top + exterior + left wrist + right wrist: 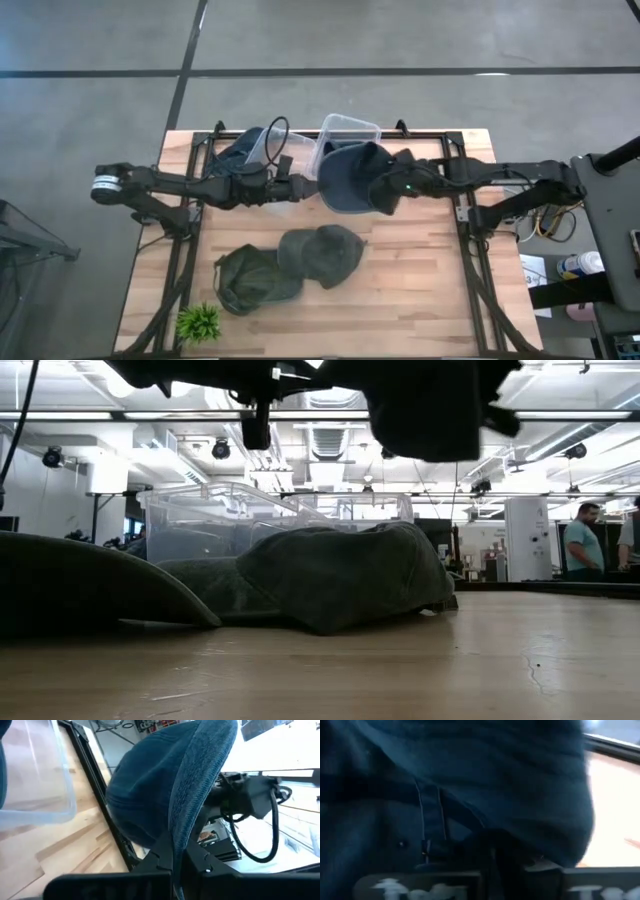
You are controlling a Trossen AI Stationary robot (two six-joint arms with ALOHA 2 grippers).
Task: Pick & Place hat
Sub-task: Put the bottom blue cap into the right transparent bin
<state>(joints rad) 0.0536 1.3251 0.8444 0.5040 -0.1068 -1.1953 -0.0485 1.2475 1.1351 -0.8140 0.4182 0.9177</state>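
Blue corduroy hat [345,180], held aloft over the far part of the bench [420,310], hangs between the two grippers and is pinched from both sides. The left gripper [300,185] clamps the brim edge, which its wrist view shows running straight up from between the closed fingers, with the crown bulging to one side. The right gripper [385,190] is closed on dark fabric at the opposite side, and its wrist view is filled by the cloth. The hat's long axis thus lies roughly along the line joining the two grippers, crosswise on the bench, opening turned upward as far as can be judged. Neither arm is nearer; both touch it. A clear plastic bin [350,135] sits just beyond the hat, away from both arms' near side, and is the likely destination. Two olive hats [320,255] rest on the bench below and nearer the front.
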